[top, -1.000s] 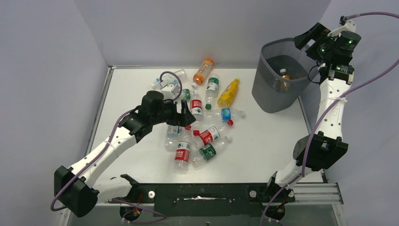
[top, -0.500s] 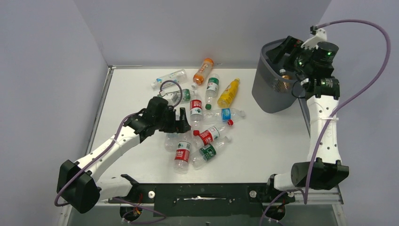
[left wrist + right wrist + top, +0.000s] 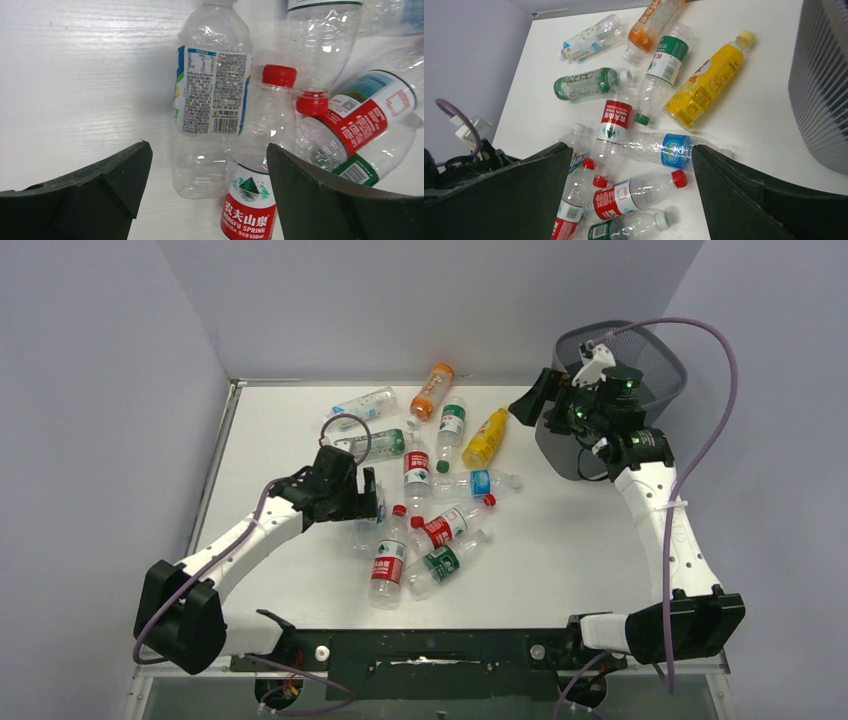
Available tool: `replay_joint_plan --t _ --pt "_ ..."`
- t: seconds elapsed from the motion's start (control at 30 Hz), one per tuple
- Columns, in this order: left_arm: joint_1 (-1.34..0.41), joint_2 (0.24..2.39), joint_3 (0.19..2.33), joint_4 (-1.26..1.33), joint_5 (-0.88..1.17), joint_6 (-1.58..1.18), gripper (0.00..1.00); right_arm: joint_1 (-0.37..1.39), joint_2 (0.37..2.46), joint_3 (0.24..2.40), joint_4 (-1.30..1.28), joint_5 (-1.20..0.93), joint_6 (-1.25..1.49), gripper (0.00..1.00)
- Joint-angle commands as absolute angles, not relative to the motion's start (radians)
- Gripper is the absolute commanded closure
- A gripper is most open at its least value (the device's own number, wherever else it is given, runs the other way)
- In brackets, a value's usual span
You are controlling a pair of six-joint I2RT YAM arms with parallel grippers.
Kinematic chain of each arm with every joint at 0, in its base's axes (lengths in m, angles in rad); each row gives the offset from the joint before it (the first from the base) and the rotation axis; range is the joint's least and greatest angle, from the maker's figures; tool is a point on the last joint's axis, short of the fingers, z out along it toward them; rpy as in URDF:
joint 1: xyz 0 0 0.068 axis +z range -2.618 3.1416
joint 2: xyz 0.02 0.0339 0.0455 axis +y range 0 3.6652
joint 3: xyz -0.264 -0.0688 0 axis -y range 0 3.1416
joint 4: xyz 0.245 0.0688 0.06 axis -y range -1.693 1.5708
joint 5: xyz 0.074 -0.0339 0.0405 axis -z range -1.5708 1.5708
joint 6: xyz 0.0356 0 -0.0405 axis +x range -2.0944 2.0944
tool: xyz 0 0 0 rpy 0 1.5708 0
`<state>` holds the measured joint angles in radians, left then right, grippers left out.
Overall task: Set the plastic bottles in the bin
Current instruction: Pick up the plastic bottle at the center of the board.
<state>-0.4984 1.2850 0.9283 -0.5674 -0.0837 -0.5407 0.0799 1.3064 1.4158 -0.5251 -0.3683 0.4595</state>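
Eleven plastic bottles [image 3: 486, 437] on table [image 3: 570, 540], one bin [image 3: 664, 368]; left gripper [image 3: 209, 152], right gripper [image 3: 631, 146] wide open, empty

Bright, even light, seemingly from overhead, casts soft shadows on the white tabletop [image 3: 560, 540]. Clear bottles [image 3: 212, 100] catch small glints. The left end effector [image 3: 207, 150] looks slightly soft up close.

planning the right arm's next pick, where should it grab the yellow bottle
Probably across the labelled middle of the yellow bottle, coming from straight above and pinching across its width. It lies flat, its round body widest there, with bare table along both long sides.
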Motion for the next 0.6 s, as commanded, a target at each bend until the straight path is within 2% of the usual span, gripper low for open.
replay_joint_plan --t 0.0,0.57 --pt "-0.509 1.329 0.94 -0.585 -0.14 -0.539 0.14 0.124 1.242 1.379 -0.459 -0.35 0.461 0.06" --pt "-0.564 1.49 0.907 -0.597 -0.17 -0.529 0.15 0.228 1.207 1.254 -0.397 -0.313 0.505 0.05"
